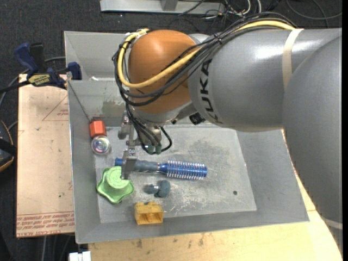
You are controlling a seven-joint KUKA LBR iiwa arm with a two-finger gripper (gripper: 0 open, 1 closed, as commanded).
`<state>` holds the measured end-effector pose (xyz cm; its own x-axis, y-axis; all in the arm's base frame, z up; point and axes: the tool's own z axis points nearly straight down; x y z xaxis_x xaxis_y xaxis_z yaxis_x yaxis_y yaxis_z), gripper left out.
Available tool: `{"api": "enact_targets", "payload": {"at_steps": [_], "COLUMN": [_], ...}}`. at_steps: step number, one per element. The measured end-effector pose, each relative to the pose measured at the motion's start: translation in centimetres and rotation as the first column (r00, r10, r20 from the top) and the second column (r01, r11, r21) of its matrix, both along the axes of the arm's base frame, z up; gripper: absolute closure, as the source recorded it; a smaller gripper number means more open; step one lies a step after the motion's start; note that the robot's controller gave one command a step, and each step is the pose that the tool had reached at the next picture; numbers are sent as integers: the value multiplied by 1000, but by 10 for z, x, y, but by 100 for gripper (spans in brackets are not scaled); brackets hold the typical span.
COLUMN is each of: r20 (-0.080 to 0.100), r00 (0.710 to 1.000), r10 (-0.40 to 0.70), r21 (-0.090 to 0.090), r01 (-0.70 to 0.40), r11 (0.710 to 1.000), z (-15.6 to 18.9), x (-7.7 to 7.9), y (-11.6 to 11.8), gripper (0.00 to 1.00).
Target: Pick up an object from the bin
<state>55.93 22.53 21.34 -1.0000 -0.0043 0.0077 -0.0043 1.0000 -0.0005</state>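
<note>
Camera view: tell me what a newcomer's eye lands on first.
The huge grey arm with its orange cover looms from the right over the bin. Below it the gripper sits at the bin's left, between a green lobed cap and the handle of a blue brush. A yellow block lies near the front wall.

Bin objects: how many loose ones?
6: orange block and silver can at left, blue brush centre, green cap, grey piece, yellow block nearer the camera. Arm may hide more.
</note>
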Motion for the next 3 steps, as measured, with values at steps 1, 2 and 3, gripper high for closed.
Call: {"api": "enact_targets", "payload": {"at_steps": [1, 2, 3], "r20": [11, 15, 16], "r00": [997, 997, 896], "r10": [70, 73, 443], "r21": [3, 4, 0], "r01": [-70, -73, -443], "r11": [998, 997, 896], "z": [-139, -134, 43], "x": [19, 20, 13], "y": [-76, -73, -54], "gripper": [0, 100, 100]}}
